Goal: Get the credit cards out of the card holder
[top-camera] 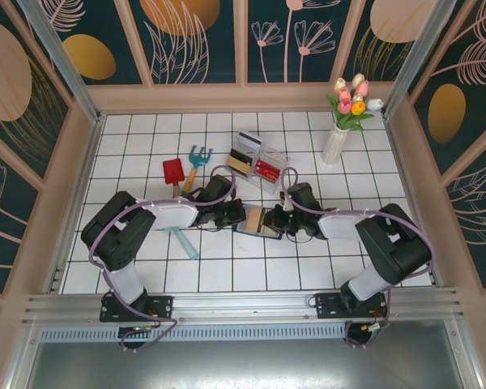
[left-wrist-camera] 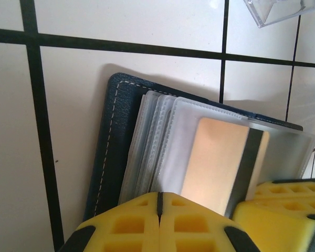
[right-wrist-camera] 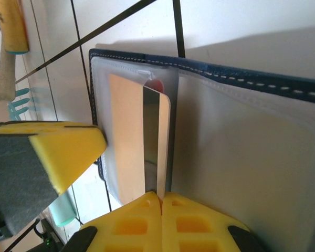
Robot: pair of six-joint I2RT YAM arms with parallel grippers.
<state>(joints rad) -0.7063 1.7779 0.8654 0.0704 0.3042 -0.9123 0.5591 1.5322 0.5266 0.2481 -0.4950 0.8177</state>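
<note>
clutter of shovel (top-camera: 172,172), rake (top-camera: 198,156), brush (top-camera: 182,241), clear box (left-wrist-camera: 281,10) and vase (top-camera: 336,144) rings the navy holder (top-camera: 257,220), lying open mid-worktop (top-camera: 227,275) between the arms, clear sleeves fanned, left fingers (left-wrist-camera: 126,226) closed at its edge, right fingers (right-wrist-camera: 199,226) pinching its tan card (right-wrist-camera: 126,136).

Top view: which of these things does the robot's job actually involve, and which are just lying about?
In the job: card holder, lying open; tan card in its clear sleeve.
Just lying about: clear plastic box, red shovel, blue rake, teal tool, vase of tulips.
</note>
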